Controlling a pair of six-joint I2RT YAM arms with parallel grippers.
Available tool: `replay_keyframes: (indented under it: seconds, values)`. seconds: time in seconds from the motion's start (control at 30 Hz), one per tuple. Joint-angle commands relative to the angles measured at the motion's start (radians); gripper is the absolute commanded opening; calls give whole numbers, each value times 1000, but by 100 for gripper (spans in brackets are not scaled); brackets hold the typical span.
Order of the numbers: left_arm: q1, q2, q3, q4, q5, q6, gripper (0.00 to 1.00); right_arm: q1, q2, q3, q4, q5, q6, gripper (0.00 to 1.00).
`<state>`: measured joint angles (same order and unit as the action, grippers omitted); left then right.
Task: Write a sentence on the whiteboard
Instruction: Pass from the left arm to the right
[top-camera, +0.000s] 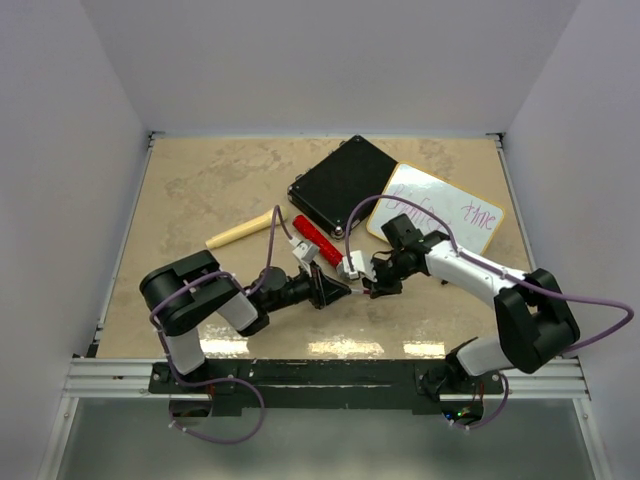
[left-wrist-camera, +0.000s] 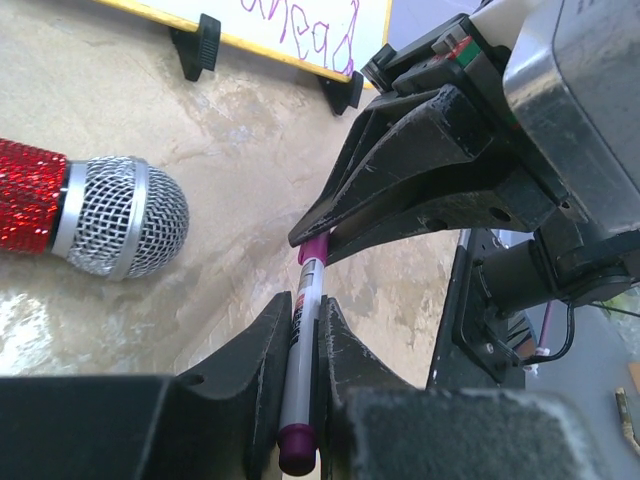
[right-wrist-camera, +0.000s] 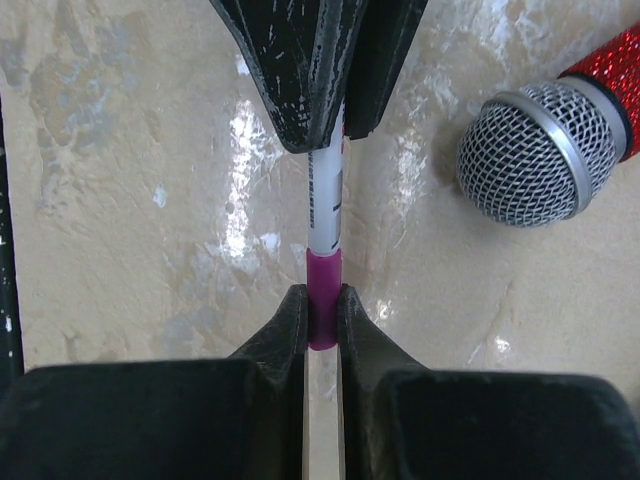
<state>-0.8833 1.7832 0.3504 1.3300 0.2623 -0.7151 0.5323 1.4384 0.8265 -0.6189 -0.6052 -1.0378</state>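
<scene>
The whiteboard lies at the back right with the purple-magenta sentence scrawled on it. Its near edge and some writing show in the left wrist view. A white marker with a purple cap hangs between both grippers, just above the table at front centre. My left gripper is shut on the marker's barrel. My right gripper faces it and is shut on the cap. In the right wrist view the left gripper holds the barrel at the top.
A red glitter microphone with a silver mesh head lies just behind the grippers. A black case sits left of the whiteboard. A wooden stick lies at centre left. White walls enclose the table.
</scene>
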Motion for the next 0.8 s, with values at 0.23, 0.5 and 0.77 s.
replay_keyframes:
  seconds: [0.23,0.5,0.77]
  values:
    - [-72,102,117,429,-51,-3,0,40,-98,71,84,-317,4,0]
    - [-101,166,170,498,-90,-60,0,40,-125,80,76,-350,4,0]
    - [-112,165,171,496,-115,-66,0,38,-133,65,111,-279,42,0]
